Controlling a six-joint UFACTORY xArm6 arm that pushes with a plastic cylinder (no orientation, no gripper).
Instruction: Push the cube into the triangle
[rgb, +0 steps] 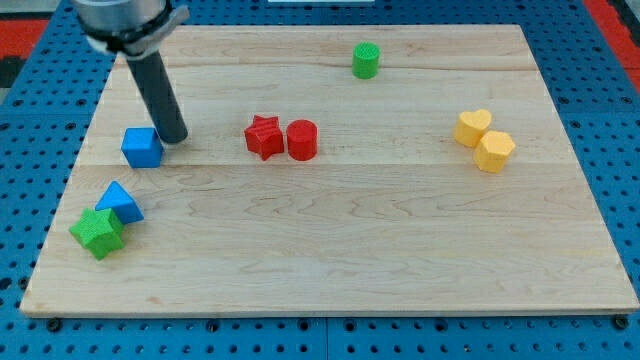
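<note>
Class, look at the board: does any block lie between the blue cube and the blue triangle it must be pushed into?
No. The blue cube has bare wood between it and the blue triangle below. My tip is at the cube's upper right.

Pale wooden board (330, 270), blue cube (142, 147), blue triangle (120, 202) touching green star (97, 232), red star (264, 136) beside red cylinder (302, 140), green cylinder (366, 61), yellow heart (473, 127), yellow hexagon (494, 150)

The grey metal arm housing (128, 22) is blurred and cut off by the view's top edge. Its straight dark rod (158, 92) hides part of the wooden board (350, 250) behind it. The green star-shaped block overlaps the blue triangular block, hiding that block's lower left corner.
</note>
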